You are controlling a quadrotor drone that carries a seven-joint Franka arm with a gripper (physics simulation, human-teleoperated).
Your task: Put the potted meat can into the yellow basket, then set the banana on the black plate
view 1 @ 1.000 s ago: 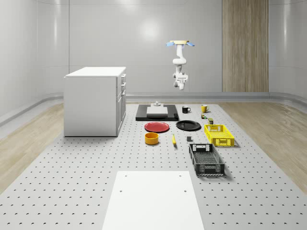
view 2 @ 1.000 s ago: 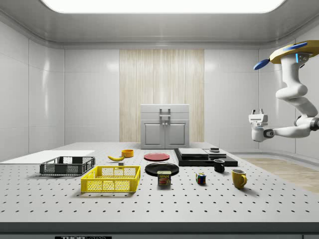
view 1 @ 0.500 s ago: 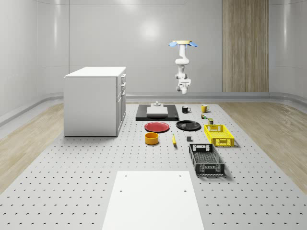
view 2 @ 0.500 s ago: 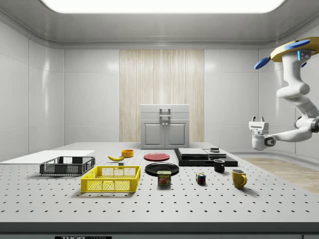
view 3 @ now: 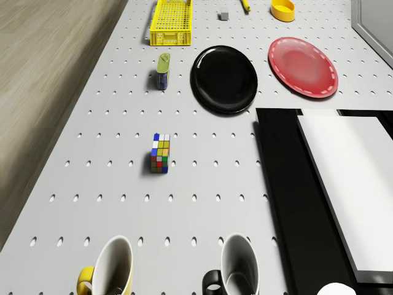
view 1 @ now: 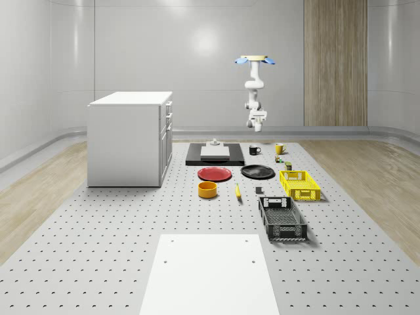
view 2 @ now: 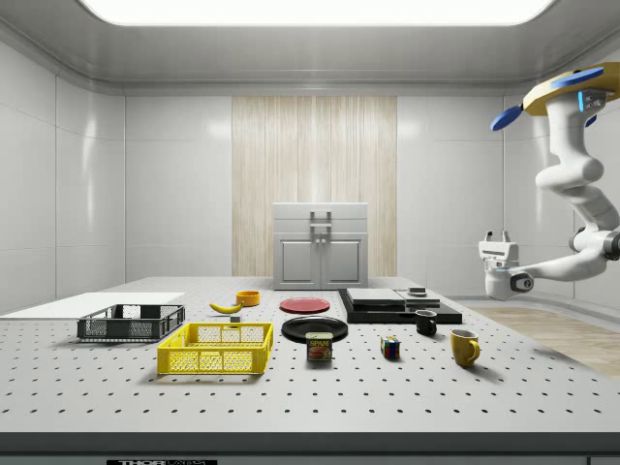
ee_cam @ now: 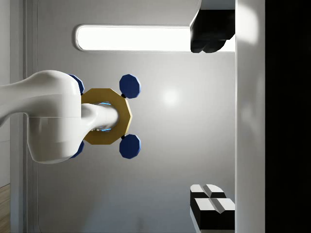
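Since the last second brought little, we log the bench [view 1: 98,249] as unchanged: nothing lying around the black plate [view 3: 224,78] has moved. The drone [view 2: 572,89] hovers high, well apart from the black plate, out beyond the two mugs [view 3: 236,270] that stand on the plate's drone side. It has drifted a bit toward the whole-scene view's right. The arm still holds the tool [view 2: 497,237] so that it points up toward the drone's body, and it has edged toward the side view's left. We see the tool's fingers [ee_cam: 211,206] spread wide, nothing between them.

The yellow basket [view 2: 215,360] sits near the black plate, on the side away from the drone, and looks empty. The banana [view 2: 226,307] lies on the bench well beyond the black plate, also on the far side from the drone. The potted meat can [view 3: 163,70] stands upright just beside the black plate, not touching it, between the plate and the basket's near end.

We judge this as the approach only: neither step is begun. The upturned tool must come round and down before the can is reachable.
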